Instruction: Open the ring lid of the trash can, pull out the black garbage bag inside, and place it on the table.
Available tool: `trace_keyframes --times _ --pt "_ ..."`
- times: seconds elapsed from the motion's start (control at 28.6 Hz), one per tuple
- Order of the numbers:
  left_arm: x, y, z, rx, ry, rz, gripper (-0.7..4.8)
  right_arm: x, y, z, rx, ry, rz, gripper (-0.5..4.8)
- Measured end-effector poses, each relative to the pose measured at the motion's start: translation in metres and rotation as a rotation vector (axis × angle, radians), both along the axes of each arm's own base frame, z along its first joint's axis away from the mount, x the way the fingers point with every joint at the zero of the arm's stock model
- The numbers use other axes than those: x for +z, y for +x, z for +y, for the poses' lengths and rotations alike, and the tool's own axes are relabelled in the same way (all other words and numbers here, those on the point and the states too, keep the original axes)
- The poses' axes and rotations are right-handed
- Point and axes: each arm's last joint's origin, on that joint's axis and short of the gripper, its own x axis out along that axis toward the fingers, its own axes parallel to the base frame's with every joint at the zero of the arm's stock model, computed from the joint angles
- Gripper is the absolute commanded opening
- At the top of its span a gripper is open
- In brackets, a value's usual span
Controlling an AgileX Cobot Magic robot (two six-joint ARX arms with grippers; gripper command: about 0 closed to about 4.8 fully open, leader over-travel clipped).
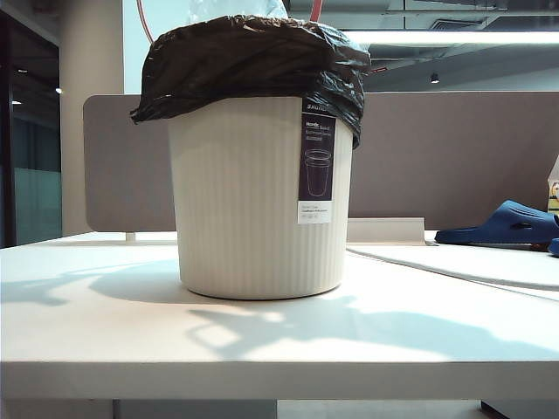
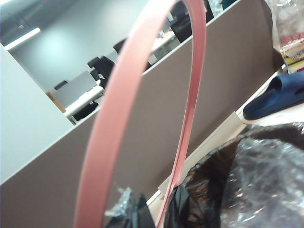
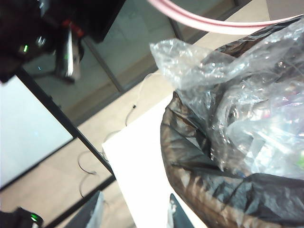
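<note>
Off-white, smooth and thick-edged, the table fills the near ground of the exterior view. On it stands the cream-white ribbed plastic trash can, the glossy black garbage bag folded over its rim. Two short arcs of the thin salmon-pink ring lid show above the bag; neither arm appears.

From the left wrist, the hoop looms close and upright over the bag, so it is lifted off the rim. The left gripper just shows at the bottom edge here; its jaws are closed, probably on the hoop.

From the right wrist, the right gripper sits half-open and empty beside the bag's near edge, clear plastic bulging above. Carry the hoop well clear before pinching black film only.
</note>
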Motion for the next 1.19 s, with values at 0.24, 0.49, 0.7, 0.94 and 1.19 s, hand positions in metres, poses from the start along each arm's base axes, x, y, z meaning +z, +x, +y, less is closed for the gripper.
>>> trace_keyframes --times 0.24,0.49,0.7,0.94,1.19 --pt "0.012 0.014 0.014 0.019 -0.006 -0.015 -0.06 -0.003 0.000 0.000 0.009 -0.041 -0.035 1.69" --pt "0.019 0.027 0.017 0.035 -0.005 -0.028 -0.06 -0.006 -0.001 -0.001 0.004 -0.070 -0.028 1.67" --pt "0.013 0.039 0.022 0.062 0.004 -0.009 -0.06 -0.008 -0.001 -0.001 0.008 -0.089 -0.033 1.66" --pt "0.016 0.045 0.032 0.097 0.013 -0.019 -0.06 -0.011 -0.002 -0.001 0.010 -0.119 -0.020 1.67" --pt "0.026 0.045 0.037 0.110 0.004 -0.048 -0.06 -0.012 -0.002 -0.001 0.011 -0.126 -0.018 1.66"
